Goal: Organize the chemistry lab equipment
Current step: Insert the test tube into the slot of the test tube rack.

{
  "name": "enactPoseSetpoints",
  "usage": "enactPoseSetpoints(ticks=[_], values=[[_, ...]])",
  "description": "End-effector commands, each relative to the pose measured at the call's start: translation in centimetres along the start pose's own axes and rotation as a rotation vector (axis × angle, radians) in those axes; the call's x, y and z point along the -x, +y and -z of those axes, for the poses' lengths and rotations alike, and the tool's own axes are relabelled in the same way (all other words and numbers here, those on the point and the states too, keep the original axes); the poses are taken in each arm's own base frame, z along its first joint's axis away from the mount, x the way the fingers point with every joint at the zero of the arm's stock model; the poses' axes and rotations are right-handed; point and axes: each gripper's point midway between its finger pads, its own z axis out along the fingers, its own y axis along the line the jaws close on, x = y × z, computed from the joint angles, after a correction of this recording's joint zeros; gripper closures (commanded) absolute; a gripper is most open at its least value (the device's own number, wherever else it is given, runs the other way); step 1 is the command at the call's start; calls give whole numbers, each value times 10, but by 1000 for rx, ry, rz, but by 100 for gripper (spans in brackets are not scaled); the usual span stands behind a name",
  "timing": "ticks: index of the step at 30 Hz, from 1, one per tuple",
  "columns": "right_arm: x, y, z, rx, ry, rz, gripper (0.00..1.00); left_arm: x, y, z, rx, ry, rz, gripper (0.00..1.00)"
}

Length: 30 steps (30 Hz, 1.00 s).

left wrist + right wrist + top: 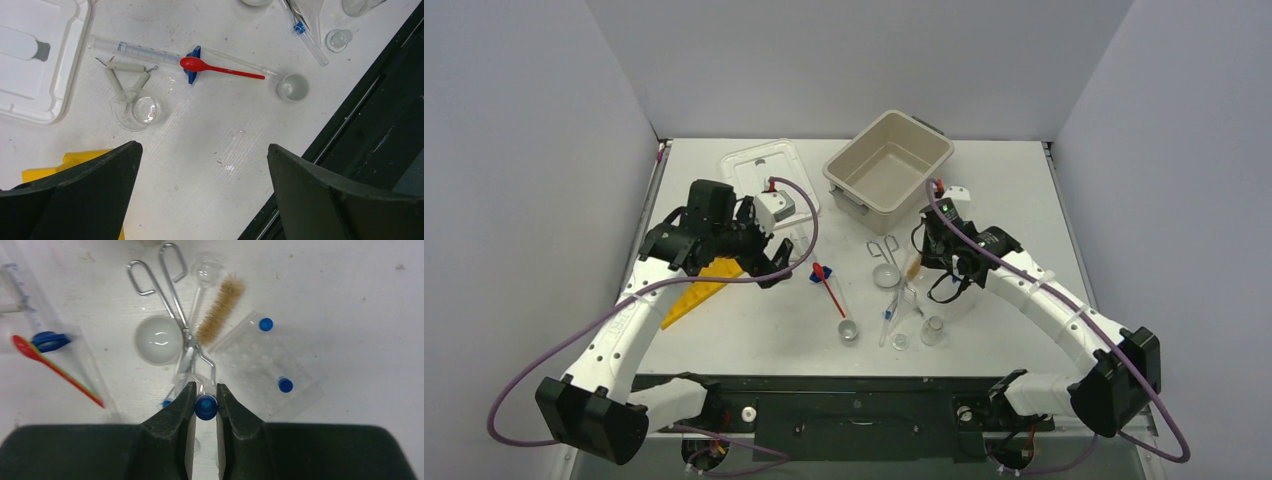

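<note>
Right wrist: right end effector (205, 390) is nearly closed, fingers pinching a blue-capped vial (206, 407) by its cap end. Can't tell if the vial is off the bench (360, 300).

From the vial:
- metal tongs (170, 300) at 12 o'clock, tips just beside the fingers
- glass dish (158, 340) at 11 o'clock, touching the tongs
- brush (220, 310) at 12–1 o'clock, beside the tongs
- clear tray (260, 357) at 2 o'clock, with two blue caps (266, 324) on it
- red spatula (55, 369) at 9 o'clock

Left wrist: left end effector (202, 147) is wide open and holds nothing, with bare bench between the fingers.
- small beaker (137, 110) at 11 o'clock from the gap
- graduated cylinder (145, 50) lies flat beyond the beaker, with the red spatula's bowl resting against its blue base
- small white cup (294, 87) at 1 o'clock, at the spatula's handle tip
- corner of the yellow rack (70, 162) at 9 o'clock, partly under the left finger

Top external, clock read from bench centre:
- beige tub (842, 172) at 12–1 o'clock
- white lid (749, 165) at 11 o'clock
- yellow rack at 9 o'clock under the left arm
- held vial and most glassware just right of centre
- two small clear vessels (933, 330) at 5 o'clock
</note>
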Motion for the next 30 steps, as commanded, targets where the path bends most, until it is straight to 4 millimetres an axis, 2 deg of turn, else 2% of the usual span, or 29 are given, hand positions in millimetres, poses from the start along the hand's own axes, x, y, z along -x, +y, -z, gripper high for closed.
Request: enactPoseSetpoints(ticks=[1, 5, 15, 30], values=[[-9, -27, -23, -136, 1, 57, 100, 8, 2, 7, 29, -15, 6, 4], [-15, -32, -39, -177, 5, 69, 100, 4, 5, 8, 50, -5, 0, 3], [-22, -38, -64, -212, -1, 72, 100, 2, 9, 11, 83, -20, -26, 3], [-37, -45, -86, -231, 0, 46, 100, -1, 13, 12, 103, 0, -38, 3]])
